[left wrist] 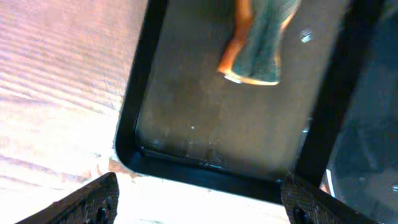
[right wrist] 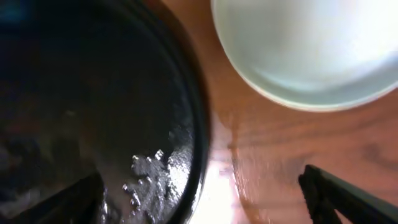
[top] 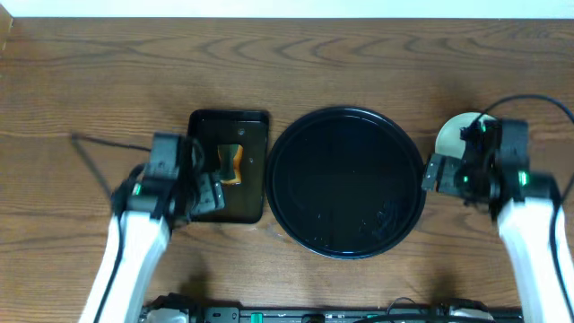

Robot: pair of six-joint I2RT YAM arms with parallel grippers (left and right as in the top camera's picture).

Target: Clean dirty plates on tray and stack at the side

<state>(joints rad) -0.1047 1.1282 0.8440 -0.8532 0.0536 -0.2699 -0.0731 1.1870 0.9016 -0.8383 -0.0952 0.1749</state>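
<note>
Mid-bench: round tray (top: 347, 182), bare, with wet droplets on its gloss toward the near right rim. Toward the right edge: plates (top: 451, 135), off the tray and just beside its rim. The top one is pale with no smear showing. The arm covers part, so the count cannot be told. The right gripper (top: 437, 174) hovers over the gap between tray and plates, fingers spread, holding nothing. The left gripper (top: 208, 192) is also spread wide and empty, over the near left corner of the rectangular tray (top: 251, 193). An orange-edged sponge (top: 230, 164) lies in it.
</note>
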